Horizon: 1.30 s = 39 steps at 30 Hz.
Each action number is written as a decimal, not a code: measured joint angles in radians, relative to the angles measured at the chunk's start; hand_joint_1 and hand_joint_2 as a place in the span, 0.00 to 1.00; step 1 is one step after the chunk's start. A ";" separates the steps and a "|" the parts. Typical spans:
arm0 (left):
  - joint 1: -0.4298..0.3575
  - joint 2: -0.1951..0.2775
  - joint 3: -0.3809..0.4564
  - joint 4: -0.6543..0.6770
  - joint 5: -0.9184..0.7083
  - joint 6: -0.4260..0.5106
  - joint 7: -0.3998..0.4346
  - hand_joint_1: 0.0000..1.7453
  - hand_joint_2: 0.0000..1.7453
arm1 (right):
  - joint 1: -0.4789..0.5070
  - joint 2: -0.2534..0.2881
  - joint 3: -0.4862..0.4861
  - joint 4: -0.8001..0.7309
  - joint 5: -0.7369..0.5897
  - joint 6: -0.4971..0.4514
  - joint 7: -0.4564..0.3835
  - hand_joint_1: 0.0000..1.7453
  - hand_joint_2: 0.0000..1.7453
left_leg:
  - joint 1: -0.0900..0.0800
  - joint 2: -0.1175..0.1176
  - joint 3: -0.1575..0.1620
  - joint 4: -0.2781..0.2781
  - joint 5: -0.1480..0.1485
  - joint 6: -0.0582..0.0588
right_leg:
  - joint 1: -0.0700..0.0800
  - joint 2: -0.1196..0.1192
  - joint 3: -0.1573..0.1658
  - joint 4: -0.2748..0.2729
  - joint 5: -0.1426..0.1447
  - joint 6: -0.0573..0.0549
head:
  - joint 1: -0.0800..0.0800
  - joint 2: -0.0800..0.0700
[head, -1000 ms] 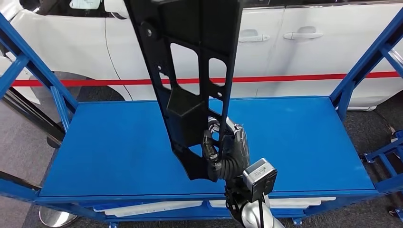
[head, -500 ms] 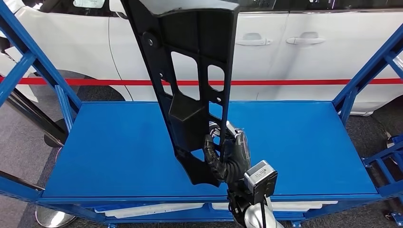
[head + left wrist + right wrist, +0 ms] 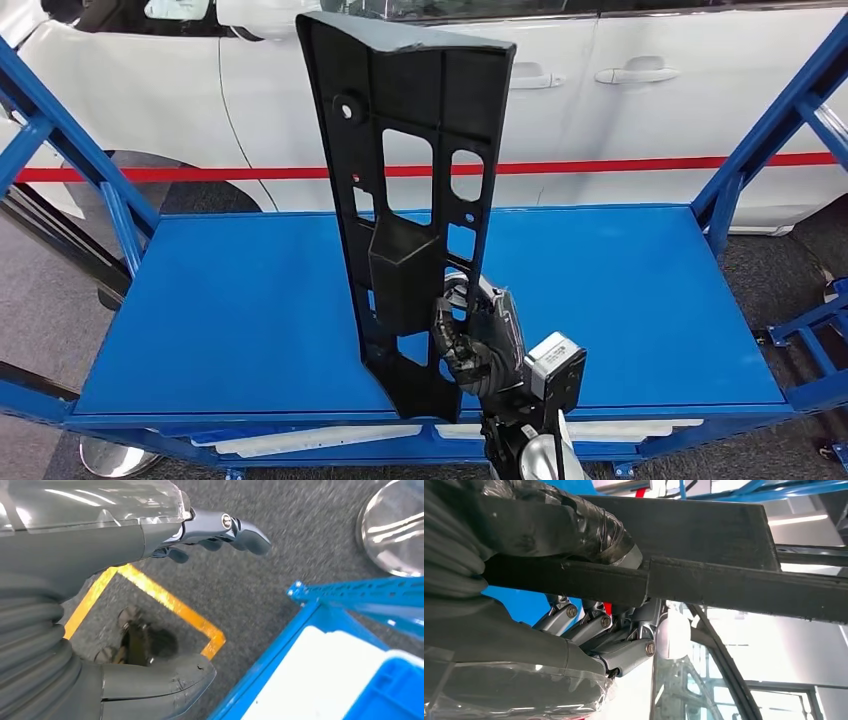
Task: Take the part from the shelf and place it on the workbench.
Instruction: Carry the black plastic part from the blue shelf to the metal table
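— Where's the part?
— My right hand point(image 3: 480, 335) grips the black part point(image 3: 415, 200) near its lower end, upright over the blue workbench point(image 3: 230, 310), leaning toward eleven o'clock.
— Left hand?
— My left hand point(image 3: 150, 580) hangs spread, holding nothing.

The right arm rises from below in the head view; its right hand point(image 3: 478, 335) grips the part point(image 3: 420, 190), fingers point(image 3: 589, 625) curled under one edge, thumb over it; the left hand point(image 3: 150, 535) hangs low, fingers apart, holding nothing.
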 joint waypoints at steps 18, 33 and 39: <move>-0.143 -0.002 0.311 0.226 -0.181 -0.082 -0.070 0.00 1.00 | 0.051 -0.004 -0.005 -0.002 -0.018 0.020 -0.041 1.00 1.00 | -0.007 0.014 0.046 -0.085 0.055 0.054 | 0.008 0.001 -0.123 0.222 -0.124 0.043 | 0.001 0.000; -0.156 0.000 0.346 0.253 -0.184 -0.084 -0.073 0.00 1.00 | 0.060 -0.009 -0.007 -0.002 -0.018 0.020 -0.043 1.00 1.00 | -0.005 0.011 -0.088 0.137 -0.066 -0.008 | 0.009 -0.004 0.044 -0.023 -0.016 -0.015 | 0.000 0.000; -0.145 0.001 0.298 0.253 -0.102 -0.048 -0.063 0.00 1.00 | 0.063 -0.009 -0.007 -0.002 -0.005 0.021 -0.044 1.00 1.00 | -0.006 0.011 0.059 0.028 -0.017 0.001 | 0.014 -0.005 -0.025 0.003 0.020 -0.004 | 0.000 0.000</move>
